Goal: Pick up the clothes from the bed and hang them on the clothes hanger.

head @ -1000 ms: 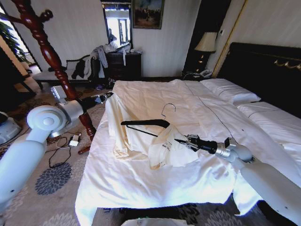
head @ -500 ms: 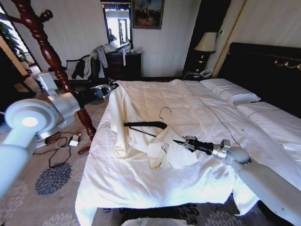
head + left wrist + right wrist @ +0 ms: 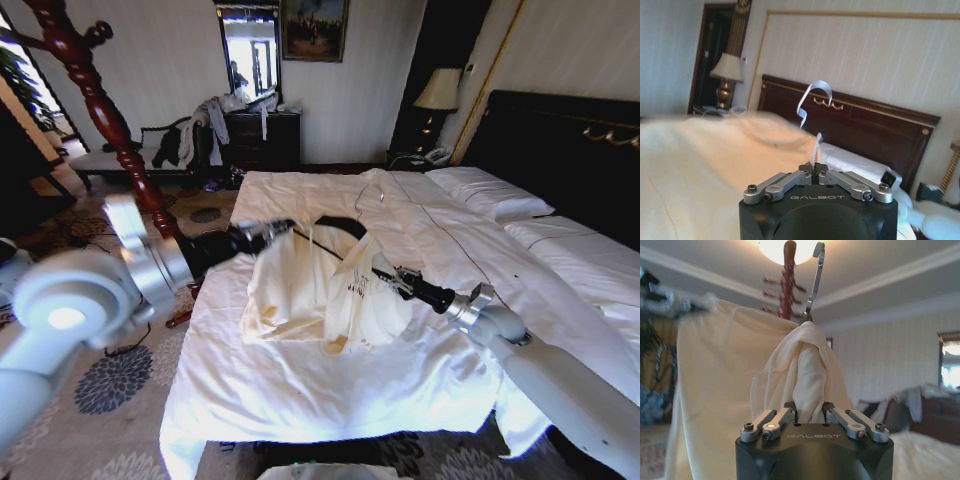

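Both grippers now hold things up off the bed: left gripper pinches the shirt's edge, right gripper pinches the hanger through the shirt draped between them, so hanging is underway.

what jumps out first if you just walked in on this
The cream shirt is held up off the white bed, draped over the black hanger, with the left claw shut on its upper left edge and the right claw shut on the fabric from the right. Next, the tall red-brown coat stand at far left, and the black headboard at right.
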You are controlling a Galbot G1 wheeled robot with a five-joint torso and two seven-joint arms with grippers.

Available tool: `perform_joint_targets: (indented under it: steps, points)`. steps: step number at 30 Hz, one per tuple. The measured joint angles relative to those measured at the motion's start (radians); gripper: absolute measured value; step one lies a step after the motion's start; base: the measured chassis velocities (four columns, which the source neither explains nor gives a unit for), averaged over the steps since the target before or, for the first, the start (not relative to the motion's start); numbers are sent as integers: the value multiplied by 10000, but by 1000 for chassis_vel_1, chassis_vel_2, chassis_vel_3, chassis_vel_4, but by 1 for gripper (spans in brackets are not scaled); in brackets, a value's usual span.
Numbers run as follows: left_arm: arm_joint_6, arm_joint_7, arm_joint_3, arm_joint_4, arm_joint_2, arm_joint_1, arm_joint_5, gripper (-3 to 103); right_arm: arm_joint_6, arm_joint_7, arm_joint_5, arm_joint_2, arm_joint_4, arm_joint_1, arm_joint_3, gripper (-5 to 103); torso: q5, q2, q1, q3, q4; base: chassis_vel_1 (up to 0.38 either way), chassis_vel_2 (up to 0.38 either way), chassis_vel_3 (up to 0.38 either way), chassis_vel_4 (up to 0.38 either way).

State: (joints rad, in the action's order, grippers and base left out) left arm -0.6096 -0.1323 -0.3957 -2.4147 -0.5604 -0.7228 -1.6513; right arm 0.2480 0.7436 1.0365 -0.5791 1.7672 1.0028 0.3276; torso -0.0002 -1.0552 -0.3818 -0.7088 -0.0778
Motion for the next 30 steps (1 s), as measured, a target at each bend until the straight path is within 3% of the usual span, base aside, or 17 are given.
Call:
perform_joint_targets:
  steps: [3,11,19,30]
  points:
    - [-46,27,280,-26,-125,-141,313,0,104,230,503,159,450,-19,107,20,0,0,0,0,-1,0,0,0,0]
    - [-98,107,431,21,-127,-225,631,0,145,305,598,206,692,68,161,20,2,1,0,0,-2,0,0,0,0]
    - [-178,285,532,-221,-47,-353,779,0,154,393,-48,-82,521,187,-107,20,3,1,0,0,-1,0,0,0,0]
    - [-301,497,1869,-396,-332,-142,1194,0,183,928,-659,-542,34,14,-849,20,2,0,0,-1,-1,0,0,0,0]
